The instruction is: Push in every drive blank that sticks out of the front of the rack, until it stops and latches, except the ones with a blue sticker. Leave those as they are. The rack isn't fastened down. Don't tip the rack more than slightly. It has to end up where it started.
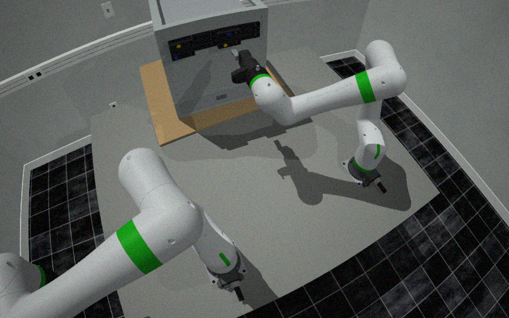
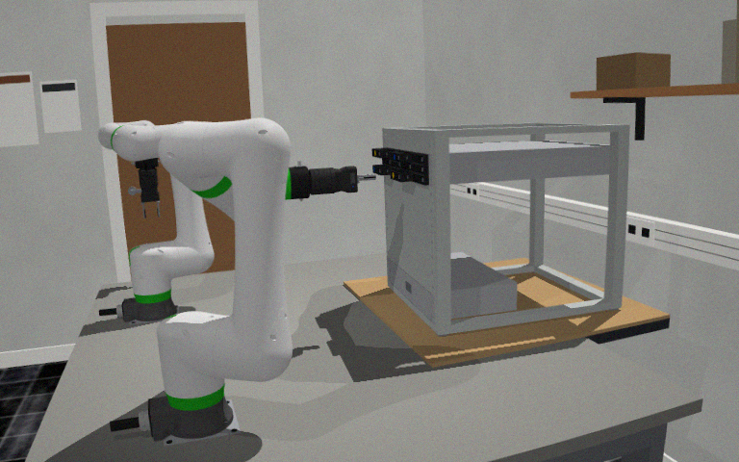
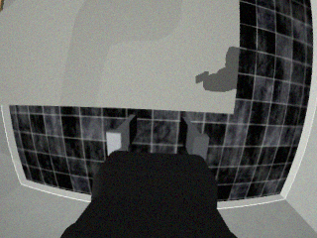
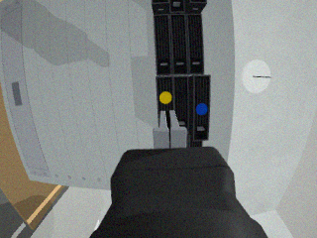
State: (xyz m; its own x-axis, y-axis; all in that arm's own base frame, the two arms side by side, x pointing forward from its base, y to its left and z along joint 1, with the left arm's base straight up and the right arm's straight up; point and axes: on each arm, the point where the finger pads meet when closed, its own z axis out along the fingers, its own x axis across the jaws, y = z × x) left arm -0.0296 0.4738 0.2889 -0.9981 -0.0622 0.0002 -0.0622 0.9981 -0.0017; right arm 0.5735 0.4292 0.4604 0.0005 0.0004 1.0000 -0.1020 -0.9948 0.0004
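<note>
The grey rack (image 1: 204,89) (image 2: 440,244) (image 4: 94,124) stands upright on a wooden board. Black drive blanks cross its front near the top. A yellow-stickered blank (image 1: 225,45) (image 2: 393,175) (image 4: 165,97) in the lower row sticks out. A blue-stickered blank (image 1: 229,34) (image 2: 394,157) (image 4: 201,109) is in the top row. At the far left, another yellow-stickered blank (image 1: 178,46) and a blue-stickered one (image 1: 176,57) stick out. My right gripper (image 1: 234,52) (image 2: 374,176) (image 4: 167,119) is shut and empty, its tips just in front of the lower yellow-stickered blank. My left gripper (image 2: 152,213) (image 3: 158,125) is open and empty, far from the rack.
The wooden board (image 1: 154,97) (image 2: 469,351) reaches out around the rack's foot on the grey table (image 1: 240,179) (image 2: 305,402). The left arm stands away from the rack. A shelf (image 2: 653,91) with a box hangs on the wall behind the rack.
</note>
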